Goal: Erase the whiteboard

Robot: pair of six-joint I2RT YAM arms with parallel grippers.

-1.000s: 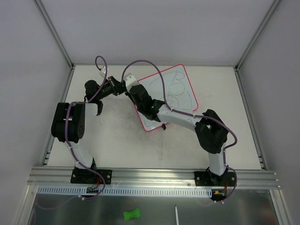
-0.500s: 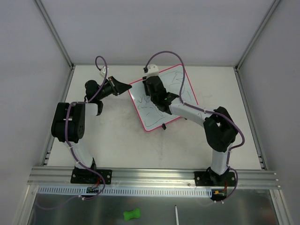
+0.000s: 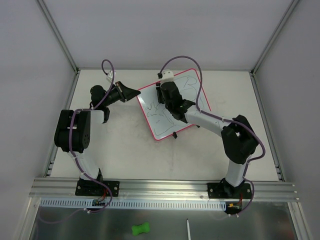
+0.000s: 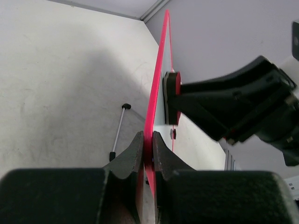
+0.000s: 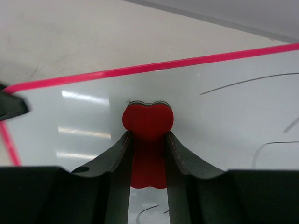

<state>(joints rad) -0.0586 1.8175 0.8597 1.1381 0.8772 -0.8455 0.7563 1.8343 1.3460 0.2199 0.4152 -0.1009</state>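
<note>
While my left gripper [image 4: 147,140] clamps the whiteboard [image 3: 156,120] by its pink edge, my right gripper [image 5: 147,134] grasps a red eraser [image 5: 147,119] pressed against the board's white face

Looks like a robotics lab cell. Boxed in by plain pale-grey wall panels [image 3: 165,30] on slim aluminium corner posts [image 3: 57,35]. Matte off-white tabletop [image 3: 130,155], ribbed aluminium mounting rail [image 3: 165,187] along the near edge, looping purple cables [image 3: 180,56] over black-and-white robot arms [image 3: 75,135].
</note>
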